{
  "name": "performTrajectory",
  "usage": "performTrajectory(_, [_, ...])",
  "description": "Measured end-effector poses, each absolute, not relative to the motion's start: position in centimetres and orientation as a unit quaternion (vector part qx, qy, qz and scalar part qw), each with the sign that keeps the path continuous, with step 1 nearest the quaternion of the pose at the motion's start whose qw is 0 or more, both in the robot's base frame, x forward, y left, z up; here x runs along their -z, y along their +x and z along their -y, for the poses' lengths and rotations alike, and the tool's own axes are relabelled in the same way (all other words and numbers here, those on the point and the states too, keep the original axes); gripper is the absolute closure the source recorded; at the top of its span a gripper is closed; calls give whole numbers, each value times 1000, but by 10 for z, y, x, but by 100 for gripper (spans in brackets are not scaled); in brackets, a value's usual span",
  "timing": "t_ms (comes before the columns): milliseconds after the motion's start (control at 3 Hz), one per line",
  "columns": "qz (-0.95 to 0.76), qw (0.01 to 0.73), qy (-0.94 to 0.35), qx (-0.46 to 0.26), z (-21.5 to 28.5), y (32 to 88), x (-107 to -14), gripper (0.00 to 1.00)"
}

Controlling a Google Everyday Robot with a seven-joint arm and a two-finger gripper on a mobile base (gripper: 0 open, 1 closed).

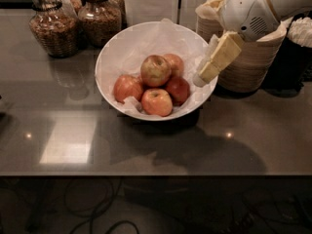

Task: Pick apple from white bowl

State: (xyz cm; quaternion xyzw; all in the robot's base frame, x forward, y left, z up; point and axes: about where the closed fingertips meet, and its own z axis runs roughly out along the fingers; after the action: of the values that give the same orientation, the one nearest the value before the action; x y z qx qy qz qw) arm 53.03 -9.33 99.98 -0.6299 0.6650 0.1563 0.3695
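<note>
The white bowl [117, 57] with crinkled paper lining sits at the centre of the dark counter. Several apples lie in it. The largest apple [155, 70], mottled red over olive-yellow, sits on top of the pile. A smaller apple [157, 102] with a yellow stem patch lies in front of it, and deep red apples [178, 89] lie beside it. My gripper [202, 76] reaches in from the upper right, its yellowish fingers [219, 57] pointing down-left over the bowl's right rim, to the right of the apple and apart from it.
Two glass jars [51, 26] of dried goods stand at the back left. Stacked tan disposable bowls [251, 65] stand right of the white bowl, just behind my arm. A dark container [297, 57] is at the far right. The counter's front edge runs along the bottom.
</note>
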Motion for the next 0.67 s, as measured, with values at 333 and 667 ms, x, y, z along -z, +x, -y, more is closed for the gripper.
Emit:
performTrajectory(333, [-640,381,-635,-204,69,540,-995,0])
performTrajectory(667, [-630,370,-647,-220,49,545,-982,0])
